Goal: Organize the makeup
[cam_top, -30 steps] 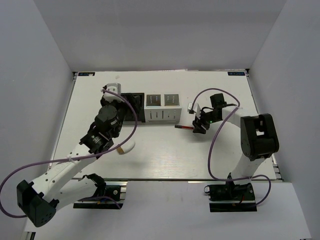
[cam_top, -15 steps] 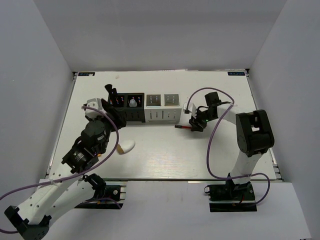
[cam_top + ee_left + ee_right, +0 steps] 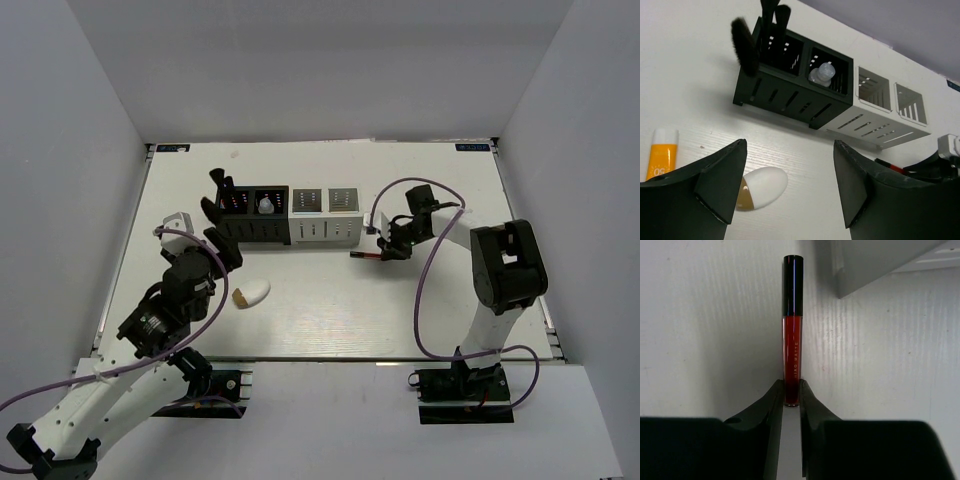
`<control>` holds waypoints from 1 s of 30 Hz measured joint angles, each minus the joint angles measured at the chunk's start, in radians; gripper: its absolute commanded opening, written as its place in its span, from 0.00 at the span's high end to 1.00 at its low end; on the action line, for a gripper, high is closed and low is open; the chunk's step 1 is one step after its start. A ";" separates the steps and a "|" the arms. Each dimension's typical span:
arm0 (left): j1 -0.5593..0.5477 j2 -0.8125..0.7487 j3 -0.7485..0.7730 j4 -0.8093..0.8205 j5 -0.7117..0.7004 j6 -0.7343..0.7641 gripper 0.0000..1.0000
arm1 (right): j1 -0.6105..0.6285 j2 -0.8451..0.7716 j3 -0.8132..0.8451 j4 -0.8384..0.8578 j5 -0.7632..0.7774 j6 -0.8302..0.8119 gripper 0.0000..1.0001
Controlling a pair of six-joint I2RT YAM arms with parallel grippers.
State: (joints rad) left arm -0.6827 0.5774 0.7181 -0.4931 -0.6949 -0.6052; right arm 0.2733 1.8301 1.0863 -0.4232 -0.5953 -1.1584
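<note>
Right end effector [image 3: 791,391]: clenched on the near end of the slim red-and-black stick [image 3: 792,352]. Both fingertips press its red barrel and the black cap points away. A second ago these jaws stood wide just beside the stick; they have since narrowed onto it. From above, the stick lies where it lay then, flat on the white tabletop [image 3: 330,310] just in front of the white slotted organizer box [image 3: 325,228], near its right end. The right arm has crept a little to the left, toward the stick.

Left end effector [image 3: 790,167]: released, jaws wide apart with nothing between them. A second ago this arm reached over the left part of the black slotted organizer box [image 3: 790,85] and hid it. We now see it pulled back toward the near left, and the whole box is uncovered.

In the black box, the black long-handled brushes [image 3: 746,47] stand in the left compartment with bristles up. One leans out over the left wall. The tiny clear bottle [image 3: 821,74] sits in the right compartment. The black and white boxes touch end to end. We see nothing in the two white compartments.

The white egg-shaped sponge [image 3: 762,186], tan at one tip, lies on the tabletop in front of the black box. We note no shift in it from a second ago.

The small orange tube with a white cap [image 3: 662,157] lies left of the sponge and apart from it. It shows only in the left wrist view.
</note>
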 measured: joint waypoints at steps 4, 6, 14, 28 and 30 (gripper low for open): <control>0.000 -0.014 -0.016 -0.035 -0.008 -0.034 0.20 | -0.002 -0.037 -0.017 -0.083 0.010 -0.066 1.00; 0.000 -0.020 -0.023 -0.046 -0.013 -0.047 0.20 | -0.005 -0.078 -0.026 -0.138 0.008 -0.105 1.00; 0.000 -0.025 -0.026 -0.074 -0.030 -0.073 0.20 | -0.005 -0.308 0.034 -0.314 -0.040 -0.214 1.00; 0.000 -0.061 -0.053 -0.152 -0.053 -0.122 0.19 | 0.131 -0.221 0.393 -0.204 0.007 -0.242 1.00; 0.000 -0.061 -0.053 -0.167 -0.054 -0.129 0.19 | 0.164 -0.141 0.480 -0.190 0.042 -0.256 1.00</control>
State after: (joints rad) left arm -0.6827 0.5159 0.6651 -0.6605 -0.7486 -0.7341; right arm 0.4377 1.6890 1.5661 -0.6136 -0.5529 -1.4139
